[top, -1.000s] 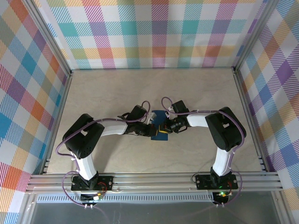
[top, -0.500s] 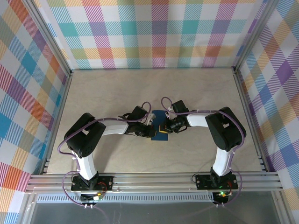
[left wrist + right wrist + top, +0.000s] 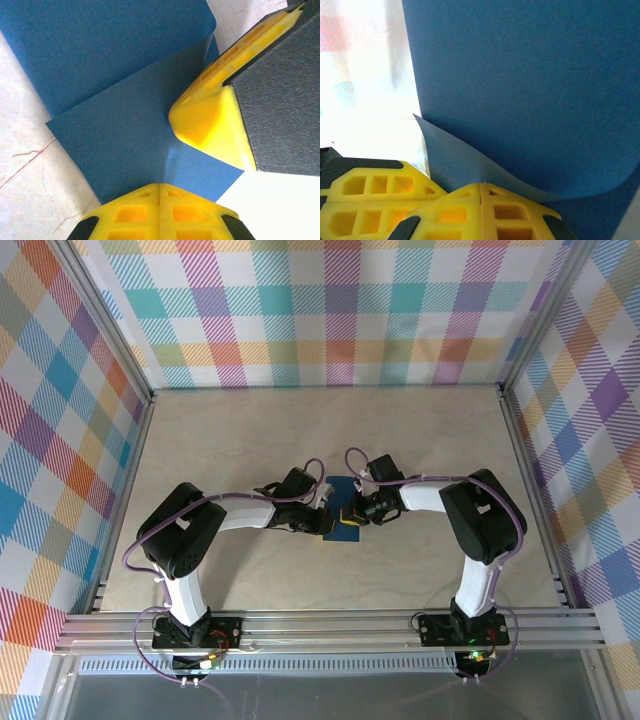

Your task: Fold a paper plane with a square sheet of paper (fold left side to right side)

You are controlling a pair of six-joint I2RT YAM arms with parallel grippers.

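Barely anything had shifted over the past second: the left wrist had crept a touch closer to the paper and its cable loop had resettled, while the right arm had kept its place. Left fingers [image 3: 130, 216] were pressed flat together, yellow pads seam to seam. A crease in the thin dark-blue square sheet of paper [image 3: 120, 145] ran straight into that seam, so they appeared to be pinching its edge. Right fingers [image 3: 512, 212] were likewise closed tight, with a curled blue layer dipping into their join. Both pairs met nearly tip to tip over the sheet. It sat on the pale marbled table [image 3: 250, 440] midway between the two wrists, one layer overlapping another and part of it lifted off the surface.

Judged from this, the left-to-right fold was under way but not yet pressed. Doing it well likely called for one pair to anchor the sheet while the other carried the left edge across, low and slow, until edges and corners matched. Only then should the crease be flattened. With two grips so close on such thin paper, any pull apart risked a tear or a skewed fold.
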